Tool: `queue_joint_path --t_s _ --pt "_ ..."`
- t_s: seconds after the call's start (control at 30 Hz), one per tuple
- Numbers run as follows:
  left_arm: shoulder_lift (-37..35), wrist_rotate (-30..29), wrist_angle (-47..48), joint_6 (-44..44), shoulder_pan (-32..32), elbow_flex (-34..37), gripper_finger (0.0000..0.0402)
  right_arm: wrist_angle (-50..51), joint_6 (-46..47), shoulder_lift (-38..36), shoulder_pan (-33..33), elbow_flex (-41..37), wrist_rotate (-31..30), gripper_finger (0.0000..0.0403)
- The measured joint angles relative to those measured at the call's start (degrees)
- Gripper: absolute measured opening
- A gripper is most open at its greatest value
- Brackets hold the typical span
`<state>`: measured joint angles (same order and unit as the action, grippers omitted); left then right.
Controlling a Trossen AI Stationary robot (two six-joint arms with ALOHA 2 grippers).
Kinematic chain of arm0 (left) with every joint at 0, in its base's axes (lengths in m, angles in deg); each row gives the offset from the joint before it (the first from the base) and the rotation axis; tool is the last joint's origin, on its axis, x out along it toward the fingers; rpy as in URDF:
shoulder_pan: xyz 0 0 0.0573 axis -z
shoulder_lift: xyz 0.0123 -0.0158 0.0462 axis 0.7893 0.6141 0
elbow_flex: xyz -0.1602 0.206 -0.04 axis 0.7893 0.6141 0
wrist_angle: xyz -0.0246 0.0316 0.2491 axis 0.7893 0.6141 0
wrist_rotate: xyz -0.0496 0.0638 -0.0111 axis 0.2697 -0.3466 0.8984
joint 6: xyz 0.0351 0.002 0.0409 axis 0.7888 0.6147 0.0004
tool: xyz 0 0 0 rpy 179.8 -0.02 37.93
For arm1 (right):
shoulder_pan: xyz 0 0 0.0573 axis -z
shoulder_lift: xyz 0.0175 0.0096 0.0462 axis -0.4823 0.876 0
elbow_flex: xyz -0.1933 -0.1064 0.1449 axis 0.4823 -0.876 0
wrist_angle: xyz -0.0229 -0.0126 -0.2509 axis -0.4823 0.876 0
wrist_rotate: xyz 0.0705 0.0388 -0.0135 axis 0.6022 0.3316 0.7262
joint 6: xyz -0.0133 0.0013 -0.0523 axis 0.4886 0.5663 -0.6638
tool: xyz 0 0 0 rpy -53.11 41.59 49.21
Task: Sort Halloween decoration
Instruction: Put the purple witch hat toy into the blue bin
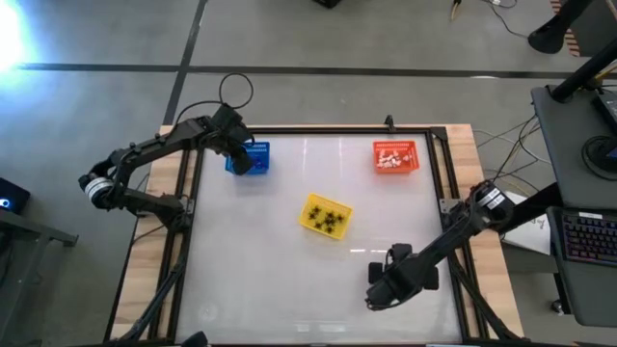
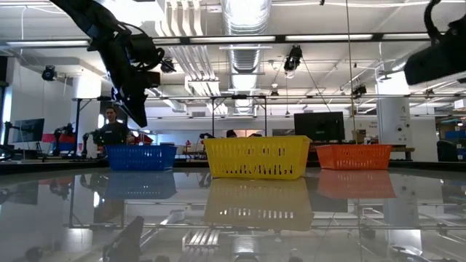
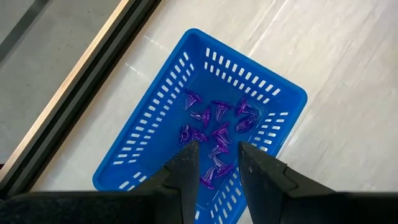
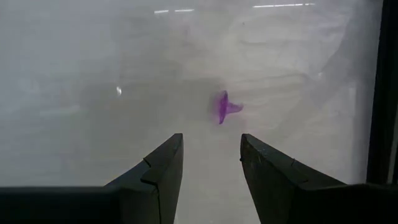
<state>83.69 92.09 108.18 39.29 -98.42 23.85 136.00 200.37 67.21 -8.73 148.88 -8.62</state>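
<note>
Hovering above the blue basket (image 3: pixel 205 118) at the bench's (image 1: pixel 289 289) far left corner, left tool (image 3: pixel 214 155) with fingers parted and nothing pinched, purple bits (image 3: pixel 217 127) heaped on the basket floor below; poised low over the near right part of the bench, right tool (image 4: pixel 211 152) partly open and empty, one lone purple piece (image 4: pixel 225 107) lying on the bare surface just ahead of its tips; black spider shapes (image 1: pixel 331 220) in the yellow basket (image 1: pixel 310 207) at centre, white bits (image 1: pixel 390 157) in the orange basket (image 1: pixel 413 146) at far right
</note>
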Motion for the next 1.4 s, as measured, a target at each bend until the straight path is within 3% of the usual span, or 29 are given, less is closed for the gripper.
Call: queue_joint_path --t_s 0.63,1.0,1.17,1.4 --pt "0.0 0.0 0.3 -0.2 0.1 0.0 0.0094 -11.1 0.3 -0.1 -1.2 -9.8 0.0 0.0152" --pt "0.0 0.0 0.2 -0.3 0.1 0.0 0.0094 -11.4 0.1 -0.3 -1.2 -10.9 -0.1 0.0124" --pt "0.0 0.0 0.2 -0.5 0.1 0.0 0.0094 -11.6 0.1 -0.2 -1.1 -10.9 -0.2 0.0098" --pt "0.0 0.0 0.2 -1.7 0.1 0.0 0.0094 -11.6 -0.8 -0.1 -1.1 -10.9 -0.2 0.0031"
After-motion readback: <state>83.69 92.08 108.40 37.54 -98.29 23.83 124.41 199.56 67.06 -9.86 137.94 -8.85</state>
